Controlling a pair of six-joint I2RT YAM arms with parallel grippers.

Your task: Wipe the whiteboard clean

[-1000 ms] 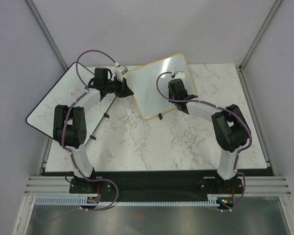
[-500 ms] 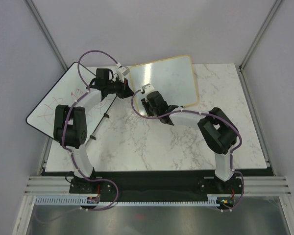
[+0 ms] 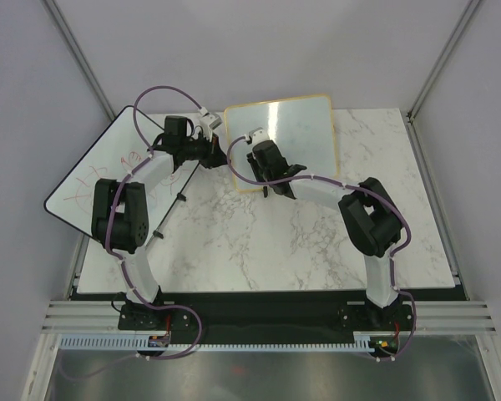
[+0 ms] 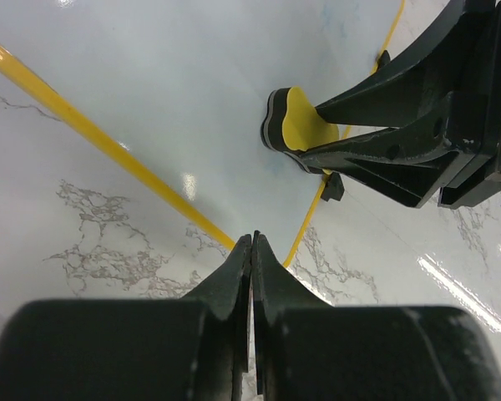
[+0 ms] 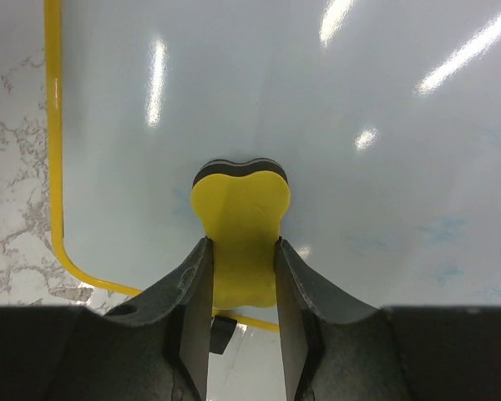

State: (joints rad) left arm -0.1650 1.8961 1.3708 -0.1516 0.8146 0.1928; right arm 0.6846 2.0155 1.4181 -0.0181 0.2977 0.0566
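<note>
R arm (image 3: 317, 185) swung left; wrist cam: eraser (image 5: 240, 230) on whiteboard (image 5: 317, 125).

Bright, even overhead light with soft shadows. White glare streaks and spots lie on the glossy whiteboard (image 5: 401, 167) and marble worktop (image 4: 108, 242). The left tool (image 4: 252, 241) looks blurred at its near base.

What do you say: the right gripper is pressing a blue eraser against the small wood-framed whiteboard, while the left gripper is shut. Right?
Not quite. The eraser is yellow with a dark pad, not blue; the right wrist view shows it. The rest stands: the right gripper pinches it against the whiteboard, and the left gripper is shut.
</note>
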